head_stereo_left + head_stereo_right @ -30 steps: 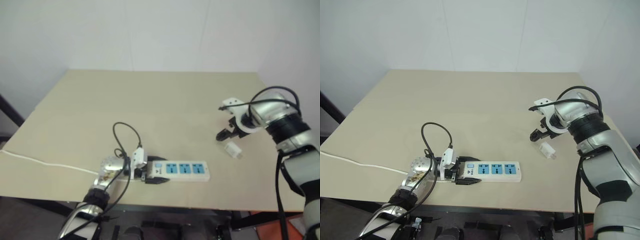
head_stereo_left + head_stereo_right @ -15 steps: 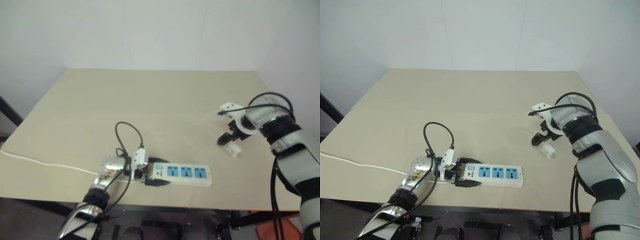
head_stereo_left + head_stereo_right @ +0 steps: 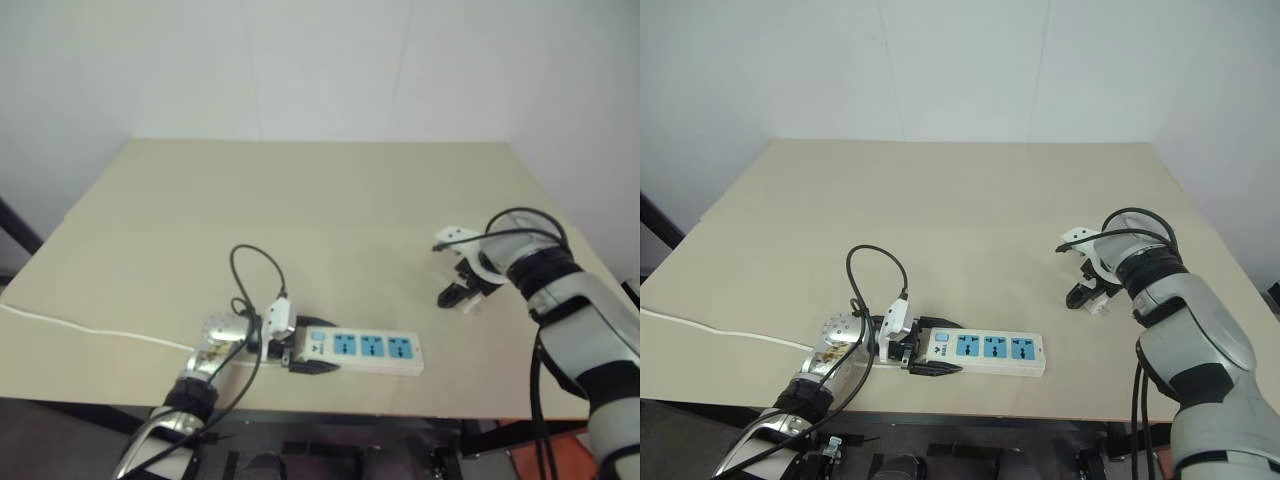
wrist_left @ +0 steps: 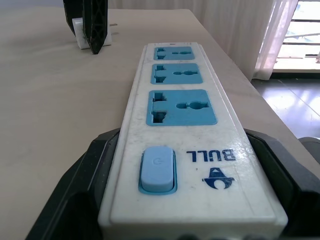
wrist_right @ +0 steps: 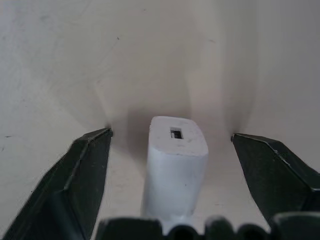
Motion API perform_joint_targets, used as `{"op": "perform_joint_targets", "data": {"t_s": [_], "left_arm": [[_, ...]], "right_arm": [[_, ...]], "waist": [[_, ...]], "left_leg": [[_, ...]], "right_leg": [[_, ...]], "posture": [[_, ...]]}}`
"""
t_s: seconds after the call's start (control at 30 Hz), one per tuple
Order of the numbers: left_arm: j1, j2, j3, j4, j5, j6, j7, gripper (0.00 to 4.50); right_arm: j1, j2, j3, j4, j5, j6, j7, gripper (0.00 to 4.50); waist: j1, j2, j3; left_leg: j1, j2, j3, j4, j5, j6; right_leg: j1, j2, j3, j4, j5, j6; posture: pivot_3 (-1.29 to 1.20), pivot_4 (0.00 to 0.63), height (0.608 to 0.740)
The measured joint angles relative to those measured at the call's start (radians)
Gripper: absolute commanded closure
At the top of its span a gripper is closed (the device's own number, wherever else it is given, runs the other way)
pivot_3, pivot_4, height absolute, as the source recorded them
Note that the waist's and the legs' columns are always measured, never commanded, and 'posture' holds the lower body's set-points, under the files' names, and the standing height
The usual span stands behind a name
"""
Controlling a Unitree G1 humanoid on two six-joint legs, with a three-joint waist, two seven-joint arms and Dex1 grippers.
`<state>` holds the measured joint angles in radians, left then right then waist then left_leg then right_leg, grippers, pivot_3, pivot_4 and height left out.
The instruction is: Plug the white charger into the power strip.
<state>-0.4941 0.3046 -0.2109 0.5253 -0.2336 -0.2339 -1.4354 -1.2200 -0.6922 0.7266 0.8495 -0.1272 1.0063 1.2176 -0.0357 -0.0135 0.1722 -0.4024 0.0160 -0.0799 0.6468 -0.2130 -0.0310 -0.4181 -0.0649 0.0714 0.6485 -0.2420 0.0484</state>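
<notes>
Charger (image 5: 176, 165): lies on worktop (image 3: 330, 200) near right edge, between my right pincer's (image 5: 175, 150) parted fingers, untouched. Strip (image 3: 365, 348): near front edge, switch end grasped by left pincer (image 4: 195, 200). I should centre, clench squarely on flat sides, keep prongs free.

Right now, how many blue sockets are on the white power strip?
3. They sit in one row along the power strip: one beside the blue switch at the end that the left gripper's fingers clasp, one in the middle, and one at the far end. None looks hidden.
</notes>
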Motion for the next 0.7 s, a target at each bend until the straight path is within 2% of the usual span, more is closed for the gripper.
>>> {"op": "perform_joint_targets", "data": {"t_s": [0.23, 0.27, 0.43, 0.53, 0.63, 0.7], "left_arm": [[0.001, 0.003, -0.003, 0.000, 0.000, 0.000, 0.005, 1.17], [0.001, 0.003, -0.003, 0.000, 0.000, -0.001, 0.005, 1.17], [-0.001, 0.008, -0.003, 0.001, 0.000, -0.002, 0.003, 1.17], [-0.013, 0.008, -0.004, 0.018, 0.000, -0.007, 0.000, 1.17], [-0.028, 0.007, -0.005, 0.038, 0.000, -0.012, -0.007, 1.17], [-0.037, 0.004, -0.007, 0.048, 0.000, -0.014, -0.007, 1.17]], "right_arm": [[0.000, 0.018, -0.009, 0.009, -0.047, -0.021, 0.041, 3.19], [0.000, 0.018, -0.012, 0.008, -0.050, -0.021, 0.045, 3.38], [0.015, 0.010, -0.062, -0.046, -0.053, -0.014, 0.038, 3.38], [0.015, 0.002, -0.172, -0.130, -0.026, -0.009, -0.006, 3.38], [0.034, 0.016, -0.437, -0.290, 0.092, -0.006, -0.095, 3.38], [0.106, 0.036, -0.624, -0.469, 0.188, -0.041, -0.145, 3.38]], "waist": [[-0.002, 0.000, 0.000], [-0.002, 0.000, 0.000], [-0.004, 0.000, 0.000], [-0.005, 0.000, 0.000], [-0.004, 0.000, 0.000], [0.001, 0.000, -0.001]], "left_leg": [[0.003, 0.000, 0.000, 0.000, 0.000, 0.000], [0.003, 0.000, 0.000, 0.000, 0.000, 0.000], [0.002, 0.000, 0.000, 0.000, 0.000, 0.000], [0.001, 0.000, 0.000, 0.000, 0.000, 0.000], [0.000, 0.000, -0.001, 0.000, 0.000, 0.000], [0.001, 0.000, -0.002, 0.000, 0.000, 0.000]], "right_leg": [[0.003, 0.000, 0.000, 0.000, 0.000, 0.000], [0.003, 0.000, 0.000, 0.000, 0.000, 0.000], [0.001, 0.000, 0.000, 0.001, 0.000, 0.000], [0.000, 0.000, 0.000, 0.001, 0.000, 0.000], [0.000, 0.000, 0.000, 0.001, 0.000, 0.000], [0.001, 0.000, -0.001, 0.000, 0.000, 0.000]], "posture": [[0.00, 0.150, 0.740], [0.00, 0.150, 0.740], [0.00, 0.150, 0.740], [0.00, 0.150, 0.740], [0.00, 0.150, 0.740], [0.00, 0.150, 0.740]]}}
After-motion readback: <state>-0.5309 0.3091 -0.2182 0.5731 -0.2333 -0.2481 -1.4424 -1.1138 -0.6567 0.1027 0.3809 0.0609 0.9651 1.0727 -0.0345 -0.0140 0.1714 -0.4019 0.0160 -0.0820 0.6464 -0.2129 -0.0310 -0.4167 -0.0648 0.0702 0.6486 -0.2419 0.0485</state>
